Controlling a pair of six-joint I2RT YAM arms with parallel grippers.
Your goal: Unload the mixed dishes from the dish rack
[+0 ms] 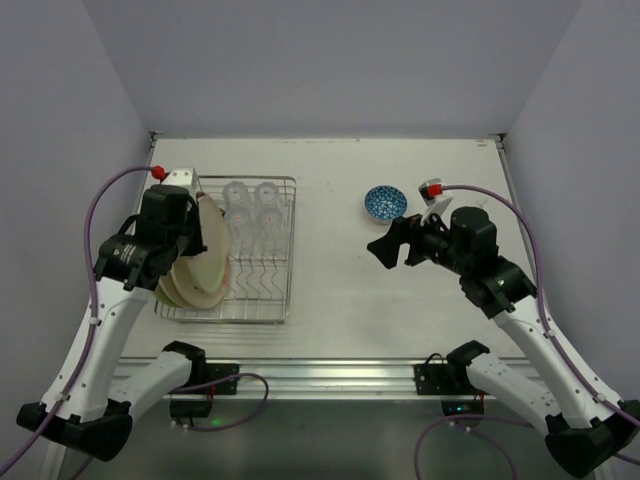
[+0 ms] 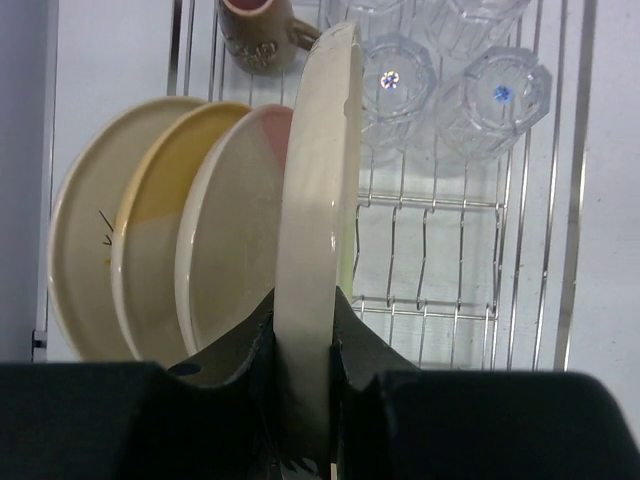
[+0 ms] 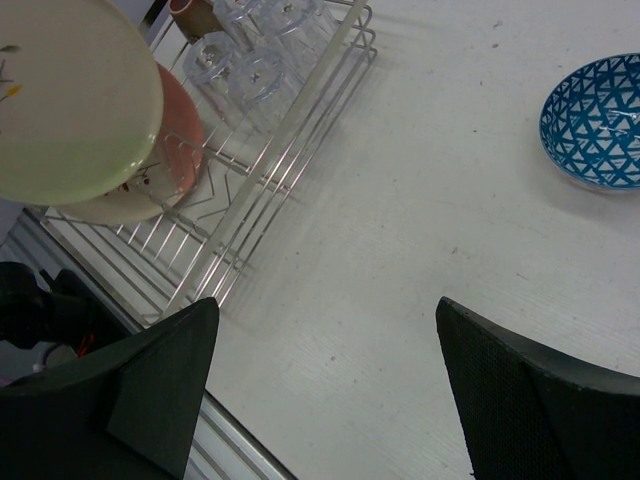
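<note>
The silver wire dish rack (image 1: 289, 250) sits at the left of the table. My left gripper (image 2: 303, 310) is shut on the rim of a cream plate (image 2: 318, 200), held upright and edge-on over the rack's left side (image 1: 212, 240). Three more plates (image 2: 160, 230) lean behind it in the rack. Clear glasses (image 2: 395, 90) stand upside down at the rack's far end (image 1: 250, 205), beside a brown mug (image 2: 255, 35). The blue-patterned bowl (image 1: 385, 202) rests on the table right of the rack. My right gripper (image 3: 327, 310) hovers open and empty over bare table near the bowl (image 3: 595, 120).
The table's near edge has a metal rail (image 1: 330, 375) where both arm bases are bolted. White walls enclose the left, back and right sides. The right wrist view shows the rack (image 3: 290, 130) to its left with the raised plate (image 3: 70, 100) above it.
</note>
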